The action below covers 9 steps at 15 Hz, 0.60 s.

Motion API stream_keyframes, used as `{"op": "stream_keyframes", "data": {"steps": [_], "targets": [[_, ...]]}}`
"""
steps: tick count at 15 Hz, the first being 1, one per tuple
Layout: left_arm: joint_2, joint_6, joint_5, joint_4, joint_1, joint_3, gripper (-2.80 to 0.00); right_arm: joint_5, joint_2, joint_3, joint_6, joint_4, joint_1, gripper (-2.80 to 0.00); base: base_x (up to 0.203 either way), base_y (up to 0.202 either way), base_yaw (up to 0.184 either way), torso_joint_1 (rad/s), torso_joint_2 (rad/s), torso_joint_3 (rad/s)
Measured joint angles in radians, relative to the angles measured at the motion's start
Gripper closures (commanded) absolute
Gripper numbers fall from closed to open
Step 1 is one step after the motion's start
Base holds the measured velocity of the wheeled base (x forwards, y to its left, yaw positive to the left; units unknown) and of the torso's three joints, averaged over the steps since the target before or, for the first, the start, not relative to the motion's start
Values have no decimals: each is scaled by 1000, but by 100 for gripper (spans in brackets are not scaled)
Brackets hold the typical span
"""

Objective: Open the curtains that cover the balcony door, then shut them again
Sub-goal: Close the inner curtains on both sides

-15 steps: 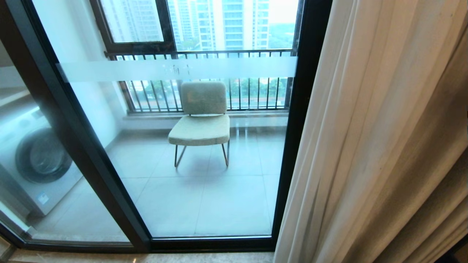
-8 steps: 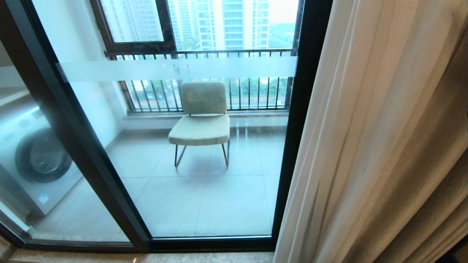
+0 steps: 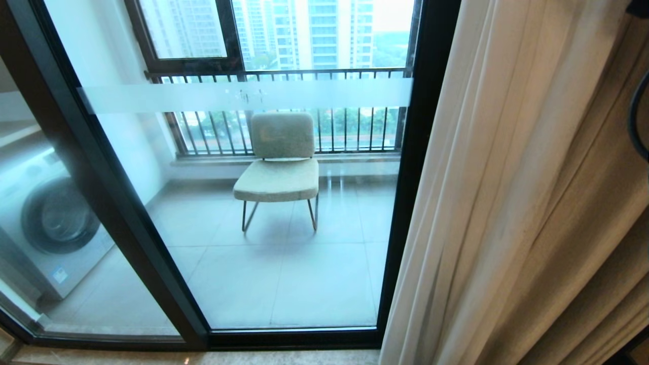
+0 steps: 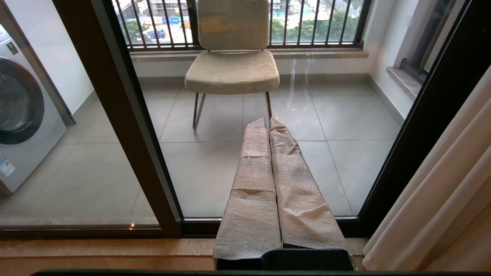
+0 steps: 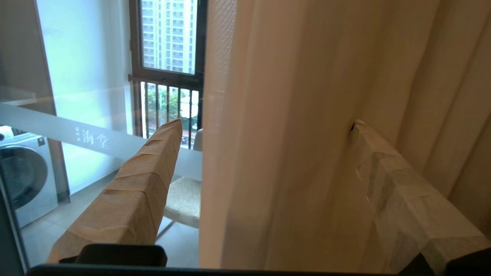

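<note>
**Q:** What shows, left to right, at the balcony door [image 3: 243,213]?

**A:** A washing machine [image 3: 50,218] behind the glass, then a beige chair [image 3: 280,167] on the balcony tiles, then the curtains [image 3: 517,192] bunched at the right, leaving the glass uncovered.

**Q:** And the arms?

**A:** The left gripper [image 4: 267,126] hangs low before the glass, pressed together on nothing. The right gripper [image 5: 264,130] is spread wide, one finger glass-side, one against the folds, the curtain's leading edge between them.

**Q:** Which step is this?

**A:** Judging by the bared door, closing. The next move calls for pinching that edge firmly, then drawing it leftward across the glass.
</note>
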Motion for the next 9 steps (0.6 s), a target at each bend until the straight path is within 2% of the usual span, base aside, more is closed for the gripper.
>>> {"op": "stream_keyframes", "data": {"steps": [9], "targets": [[0, 0, 0, 0, 0, 0, 0, -39, 197, -216, -3, -4, -8, -280, 0, 0, 0, 0, 0, 0]]}}
